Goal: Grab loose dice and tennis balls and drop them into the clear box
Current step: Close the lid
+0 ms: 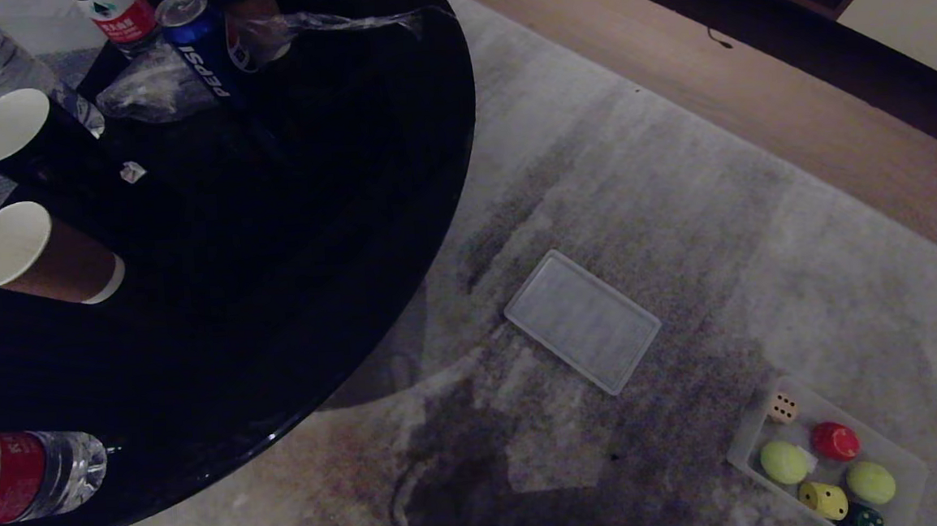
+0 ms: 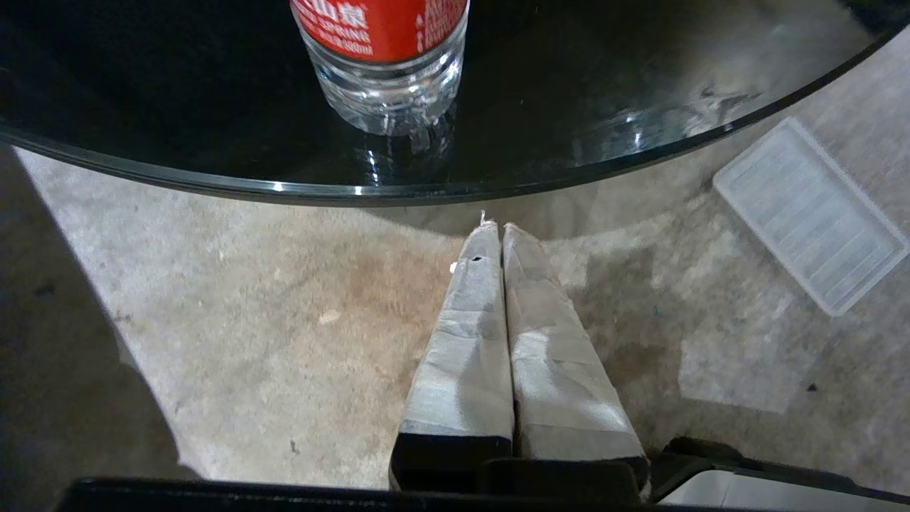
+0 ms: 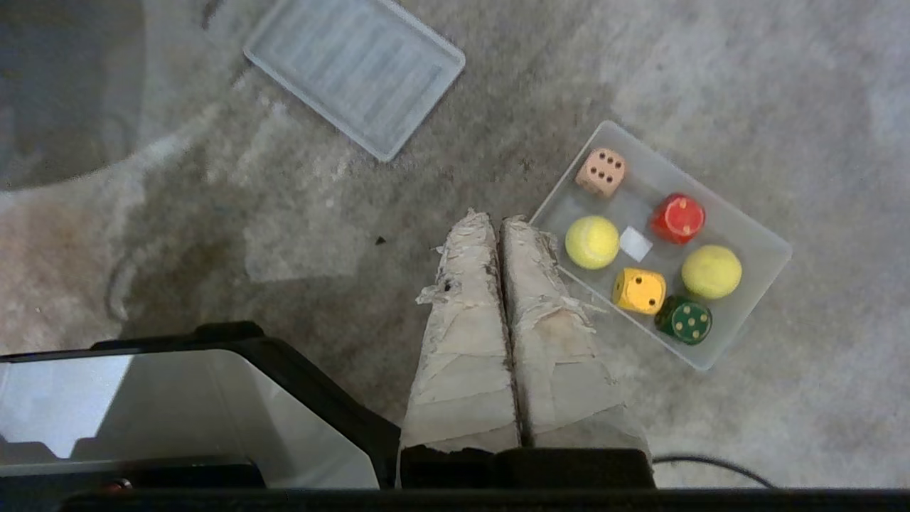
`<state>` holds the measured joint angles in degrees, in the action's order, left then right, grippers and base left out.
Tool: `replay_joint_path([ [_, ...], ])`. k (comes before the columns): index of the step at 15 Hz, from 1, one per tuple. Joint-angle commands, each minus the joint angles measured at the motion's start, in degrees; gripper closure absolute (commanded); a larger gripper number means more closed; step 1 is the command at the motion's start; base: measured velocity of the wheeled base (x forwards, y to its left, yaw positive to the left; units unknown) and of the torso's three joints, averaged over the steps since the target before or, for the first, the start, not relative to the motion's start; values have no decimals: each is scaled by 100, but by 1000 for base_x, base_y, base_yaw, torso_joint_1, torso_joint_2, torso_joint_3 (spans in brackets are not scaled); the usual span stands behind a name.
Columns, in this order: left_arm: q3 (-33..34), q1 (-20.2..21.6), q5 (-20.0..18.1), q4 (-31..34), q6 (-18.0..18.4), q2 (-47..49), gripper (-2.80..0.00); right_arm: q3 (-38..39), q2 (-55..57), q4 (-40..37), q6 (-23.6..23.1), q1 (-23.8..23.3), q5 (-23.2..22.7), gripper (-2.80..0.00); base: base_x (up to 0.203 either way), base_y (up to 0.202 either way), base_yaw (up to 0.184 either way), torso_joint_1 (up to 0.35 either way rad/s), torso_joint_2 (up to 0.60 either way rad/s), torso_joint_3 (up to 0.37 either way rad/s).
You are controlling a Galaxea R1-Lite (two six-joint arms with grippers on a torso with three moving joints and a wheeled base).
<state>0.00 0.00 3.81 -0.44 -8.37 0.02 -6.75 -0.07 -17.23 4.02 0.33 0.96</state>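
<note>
The clear box sits on the carpet, just beside the right gripper as its wrist view shows it; the tips hang over the carpet near the box's long edge, not touching anything inside. The right gripper's fingers are pressed together and hold nothing. The left gripper is likewise closed and empty, poised over bare carpet near the rim of the black round surface, well apart from the box.

Inside the box lie two tennis balls and four dice: a beige die in one corner, a red die next to it, a yellow die between the balls, and a dark green die touching the yellow one. A small white square lies on the box floor among them.

The head view shows neither gripper, but it shows the most of the top of the surface: two paper cups, a Pepsi can, water bottles and crumpled plastic wrap. The left wrist view catches one bottle near the rim. The flat ribbed lid lies on the carpet between the surface and the box, and shows in all three views.
</note>
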Motion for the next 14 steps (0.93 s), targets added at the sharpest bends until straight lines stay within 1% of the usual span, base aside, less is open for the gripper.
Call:
replay_joint_path([
  [1, 9, 0, 6, 0, -6, 6, 0, -1, 7, -9, 2, 2, 0, 0, 0, 0, 0, 3, 3, -195],
  [14, 9, 0, 6, 0, -6, 6, 0, -1, 7, -9, 11, 2, 0, 0, 0, 0, 0, 2, 2, -196],
])
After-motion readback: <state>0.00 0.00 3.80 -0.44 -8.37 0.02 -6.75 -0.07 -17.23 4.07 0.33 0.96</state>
